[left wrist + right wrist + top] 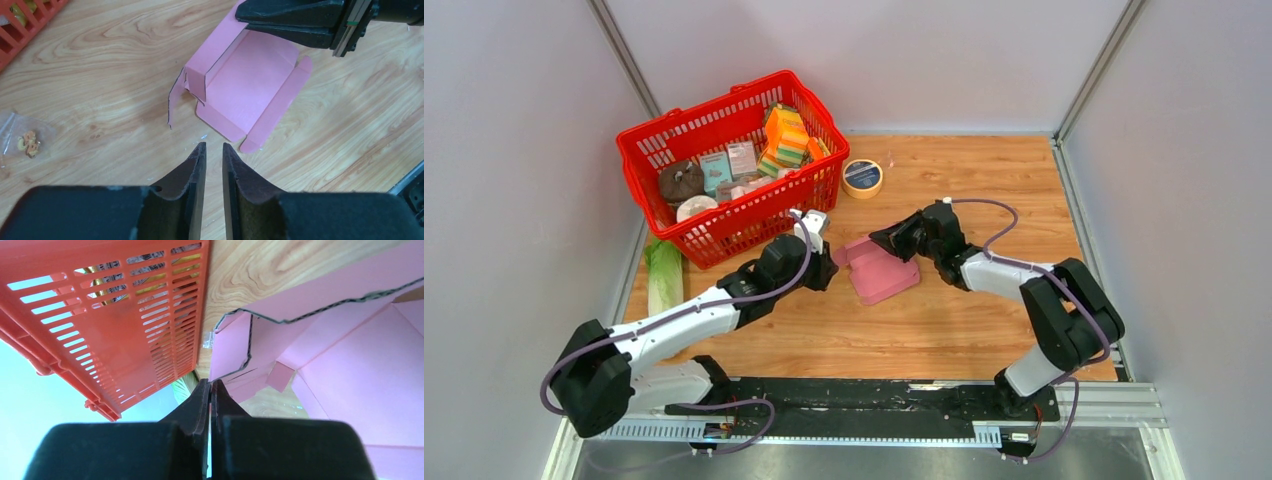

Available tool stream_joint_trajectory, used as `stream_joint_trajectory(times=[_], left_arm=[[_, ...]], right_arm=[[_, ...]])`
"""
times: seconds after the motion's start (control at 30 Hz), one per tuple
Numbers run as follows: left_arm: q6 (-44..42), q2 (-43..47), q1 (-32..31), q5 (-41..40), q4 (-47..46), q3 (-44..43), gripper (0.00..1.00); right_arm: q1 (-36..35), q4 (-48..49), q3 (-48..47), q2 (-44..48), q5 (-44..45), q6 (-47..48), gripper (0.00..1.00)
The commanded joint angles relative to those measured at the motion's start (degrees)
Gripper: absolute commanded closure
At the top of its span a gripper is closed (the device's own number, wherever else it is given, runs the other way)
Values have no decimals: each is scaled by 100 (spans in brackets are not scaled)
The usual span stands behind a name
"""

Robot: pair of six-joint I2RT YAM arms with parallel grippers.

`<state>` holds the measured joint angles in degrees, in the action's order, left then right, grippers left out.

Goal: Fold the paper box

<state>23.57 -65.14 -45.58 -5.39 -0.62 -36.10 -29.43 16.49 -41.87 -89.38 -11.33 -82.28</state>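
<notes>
The left arm reached low and forward across the table (984, 200), its forearm slanting toward the middle. The left gripper (212, 148) pointed at the near corner of the paper box (882, 272) without touching it. Its fingers stood a narrow gap apart and held nothing.

The right arm was bent sharply at the elbow and reached back inward, so the right gripper (210, 385) came at the box from the right side. Its fingers were pressed almost together, with only a sliver between them, and their tips met the edge of an upright pink flap. Whether card was pinched between them could not be told.

The one pink box lay between the two grippers near the table's middle. It was partly formed, with one wall raised and the other flaps flat.

There was also one red basket (754, 212) of small goods, one roll of tape (862, 177), one leafy green vegetable (664, 275) and one small clear bag (25, 140).
</notes>
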Motion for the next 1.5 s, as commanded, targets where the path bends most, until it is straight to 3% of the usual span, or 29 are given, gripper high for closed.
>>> stream_joint_trajectory(times=[0.0, 0.37, 0.7, 0.83, 1.07, 1.3, 1.47], left_arm=[[148, -95, 23, 12, -79, -371, 72], [481, -534, 23, -226, 194, -670, 74], [508, -1123, -30, -401, 387, -1197, 72], [429, -1211, -47, -568, 581, -1338, 71], [78, -939, -12, -1131, 914, -1304, 59], [-185, -1149, 243, -1149, 1266, -1321, 72], [-389, -1641, 243, -1017, 1004, -1312, 74]], right_arm=[[157, 970, 38, -324, -369, 625, 100], [596, 2156, 144, -1151, -1458, 1503, 100], [921, 3597, 354, -1898, -2488, 1645, 100], [921, 3510, 381, -1820, -2558, 1803, 99], [930, 3114, 249, -1635, -2628, 1901, 98], [896, 3194, 223, -1661, -2637, 1812, 100], [922, 3044, 153, -1626, -2593, 1768, 100]])
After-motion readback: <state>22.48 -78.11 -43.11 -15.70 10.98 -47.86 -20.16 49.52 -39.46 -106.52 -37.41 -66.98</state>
